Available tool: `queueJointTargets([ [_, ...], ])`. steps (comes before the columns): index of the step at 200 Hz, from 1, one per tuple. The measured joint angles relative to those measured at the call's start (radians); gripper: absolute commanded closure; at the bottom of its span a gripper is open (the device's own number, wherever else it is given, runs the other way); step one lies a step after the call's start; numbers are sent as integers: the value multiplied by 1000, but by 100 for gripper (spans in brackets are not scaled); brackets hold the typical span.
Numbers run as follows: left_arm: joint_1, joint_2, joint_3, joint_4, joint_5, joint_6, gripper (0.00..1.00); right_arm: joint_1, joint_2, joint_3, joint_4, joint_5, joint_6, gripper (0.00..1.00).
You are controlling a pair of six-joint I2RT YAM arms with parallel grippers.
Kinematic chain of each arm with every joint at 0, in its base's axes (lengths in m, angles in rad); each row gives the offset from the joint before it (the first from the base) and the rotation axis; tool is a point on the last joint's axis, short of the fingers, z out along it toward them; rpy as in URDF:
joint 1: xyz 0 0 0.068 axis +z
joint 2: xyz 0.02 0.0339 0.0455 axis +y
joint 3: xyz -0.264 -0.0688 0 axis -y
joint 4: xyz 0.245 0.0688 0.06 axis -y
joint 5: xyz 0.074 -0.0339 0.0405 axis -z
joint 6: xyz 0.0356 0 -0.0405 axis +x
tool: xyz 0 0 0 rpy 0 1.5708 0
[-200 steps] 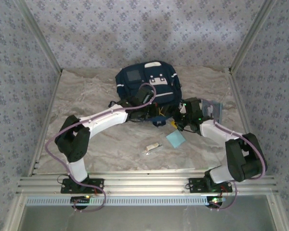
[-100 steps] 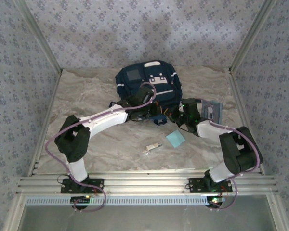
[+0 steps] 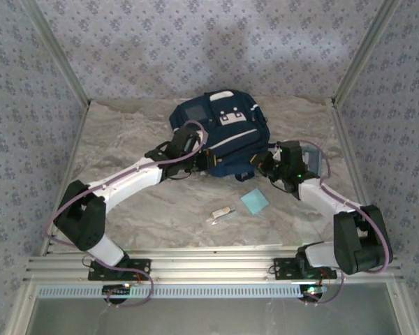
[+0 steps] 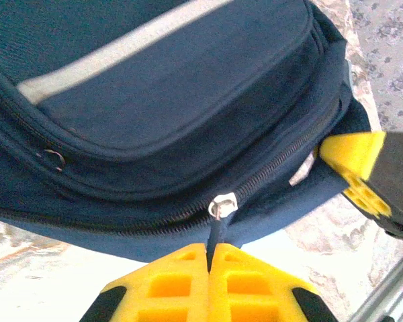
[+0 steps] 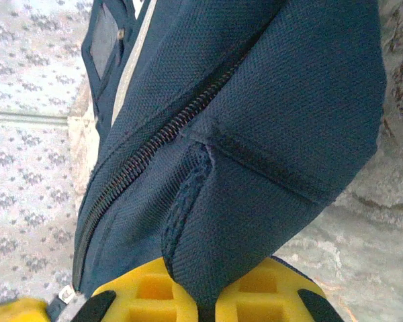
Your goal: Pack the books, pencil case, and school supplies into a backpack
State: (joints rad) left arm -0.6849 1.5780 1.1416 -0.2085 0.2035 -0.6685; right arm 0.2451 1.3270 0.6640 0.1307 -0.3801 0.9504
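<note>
- Left gripper (image 4: 209,260) pinches the zip pull (image 4: 217,231) on the backpack's (image 3: 220,129) near edge.
- Right gripper (image 5: 203,295) is clamped on the backpack's right corner.
- Backpack sits mid-table, towards the back.
- Pad (image 3: 254,202) and stick (image 3: 220,214) lie apart on open table (image 3: 126,139) in front.

The navy backpack (image 3: 220,129), white-striped with a grey patch, lies face up near the counter's far edge, its zipper (image 4: 223,203) partly open. The light-blue pad (image 3: 254,201) and white stick (image 3: 220,215) lie apart mid-counter.
</note>
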Motion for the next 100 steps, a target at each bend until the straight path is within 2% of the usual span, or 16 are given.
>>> queueJointTargets([
  [16, 42, 0, -18, 3, -5, 18, 100, -7, -5, 12, -42, -13, -29, 100],
  [56, 141, 25, -39, -5, -39, 65, 100, -130, -11, 37, -122, -62, -90, 100],
  [100, 200, 134, -39, 8, -163, 119, 100, -171, -11, 79, -188, -72, -144, 100],
])
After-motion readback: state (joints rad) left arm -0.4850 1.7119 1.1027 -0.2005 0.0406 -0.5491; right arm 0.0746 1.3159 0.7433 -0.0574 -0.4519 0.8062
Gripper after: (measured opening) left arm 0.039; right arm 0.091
